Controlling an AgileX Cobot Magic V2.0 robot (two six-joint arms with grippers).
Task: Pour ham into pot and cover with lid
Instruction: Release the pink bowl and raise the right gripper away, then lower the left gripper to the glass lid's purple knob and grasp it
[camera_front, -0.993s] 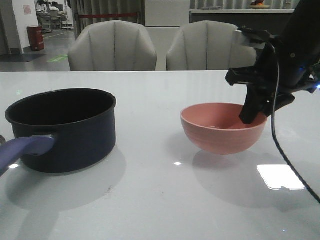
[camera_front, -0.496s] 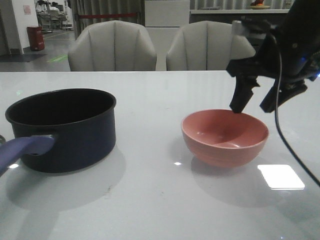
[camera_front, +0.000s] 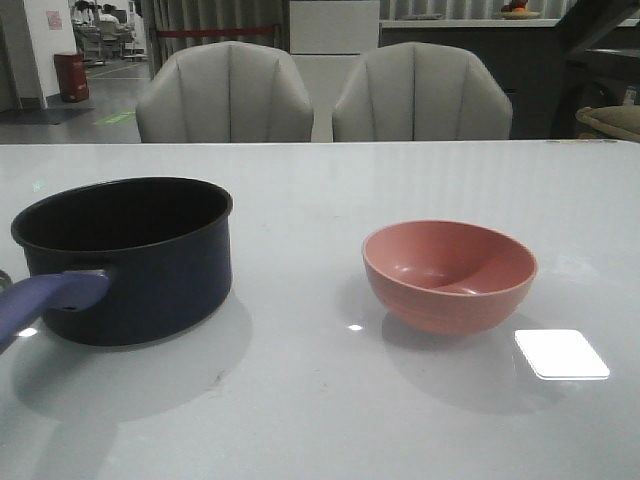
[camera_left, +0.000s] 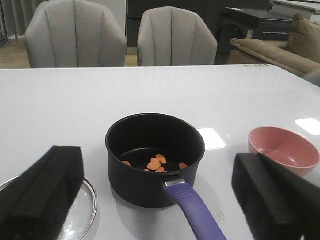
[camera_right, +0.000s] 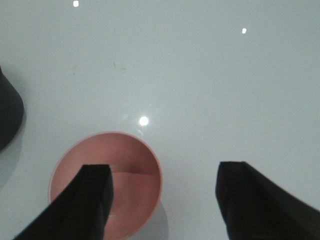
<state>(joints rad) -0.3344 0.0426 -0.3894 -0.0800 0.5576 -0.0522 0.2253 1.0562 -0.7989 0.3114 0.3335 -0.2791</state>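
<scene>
Small orange-pink ham chunks (camera_left: 156, 164) lie inside the dark navy-blue saucepan (camera_front: 125, 255) on the white table (camera_front: 320, 400); the empty salmon-pink bowl (camera_front: 449, 275) stands apart, the metal-rimmed glass lid (camera_left: 82, 212) beside the saucepan. Left gripper (camera_left: 160, 195) and right gripper (camera_right: 165, 200) both hang with jaws spread.

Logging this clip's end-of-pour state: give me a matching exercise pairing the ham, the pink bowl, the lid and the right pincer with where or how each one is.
Things:
1. ham
2. pink bowl
3. lid
4. right pincer

States:
A. flat on the table beside the pot, not covering it
B. open, above the bowl
C. inside the pot, on its bottom
D. upright on the table, empty

Pairs: 1-C, 2-D, 3-A, 4-B
</scene>
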